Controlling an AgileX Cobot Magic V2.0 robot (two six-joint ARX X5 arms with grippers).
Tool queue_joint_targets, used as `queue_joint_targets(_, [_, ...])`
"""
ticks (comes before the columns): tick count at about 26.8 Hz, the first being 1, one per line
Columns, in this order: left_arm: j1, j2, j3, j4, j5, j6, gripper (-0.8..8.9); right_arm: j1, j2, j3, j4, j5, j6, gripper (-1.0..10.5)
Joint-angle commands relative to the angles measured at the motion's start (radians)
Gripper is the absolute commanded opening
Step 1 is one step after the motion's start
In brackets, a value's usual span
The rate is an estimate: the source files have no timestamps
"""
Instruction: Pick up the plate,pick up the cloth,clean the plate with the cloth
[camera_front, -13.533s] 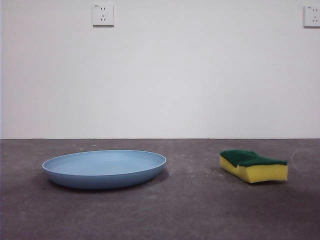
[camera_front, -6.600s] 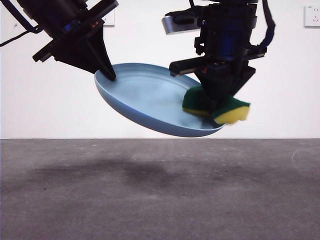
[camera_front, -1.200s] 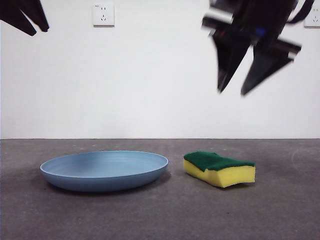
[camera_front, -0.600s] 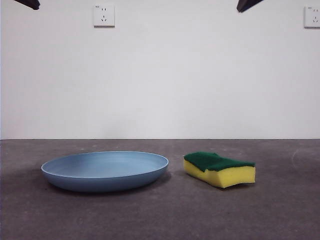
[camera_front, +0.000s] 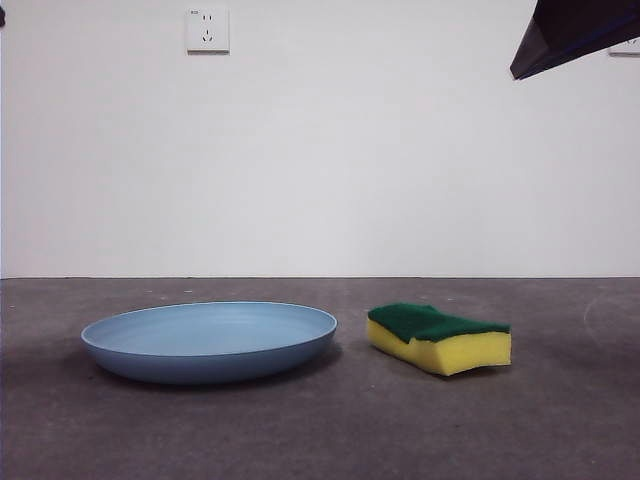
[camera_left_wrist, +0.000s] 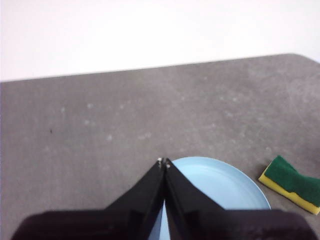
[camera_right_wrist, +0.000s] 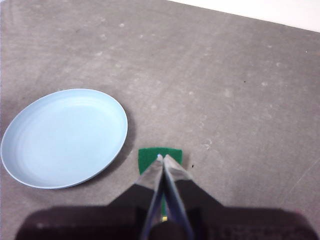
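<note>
Flat on the table, light-blue plate (camera_front: 209, 341) beside green-topped yellow cloth (camera_front: 440, 338); both grippers closed, empty.

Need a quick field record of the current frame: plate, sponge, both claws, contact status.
plate: light-blue plate, flat on the table, upright, nothing in it
cloth: yellow sponge with green scouring top, green side up, on the table beside the plate, a small gap between them
left claw: left claw shut, raised above the plate, holding nothing
right claw: right claw shut, raised above the sponge, holding nothing
contact: neither claw touches plate or sponge
background: wall socket on the white wall
</note>
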Motion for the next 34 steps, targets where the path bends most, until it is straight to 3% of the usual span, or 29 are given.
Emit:
queue_joint_targets(1, [-0.003,0.015,-0.007,0.000,-0.002,-0.014,-0.04,0.000,-0.003,-0.006,0.006,0.000,0.001,0.0])
queue_joint_targets(14, [-0.003,0.055,-0.007,-0.002,-0.002,-0.008,-0.04,0.000,-0.003,-0.006,0.006,0.001,0.001,0.0])
queue_joint_targets(21, [0.045,-0.053,-0.028,0.010,-0.024,0.105,-0.04,0.000,-0.003,-0.006,0.006,0.003,0.001,0.0])
queue_joint_targets(34, [0.237,-0.355,-0.449,0.222,-0.021,0.094,-0.04,0.000,-0.003,-0.006,0.006,0.003,0.001,0.0])
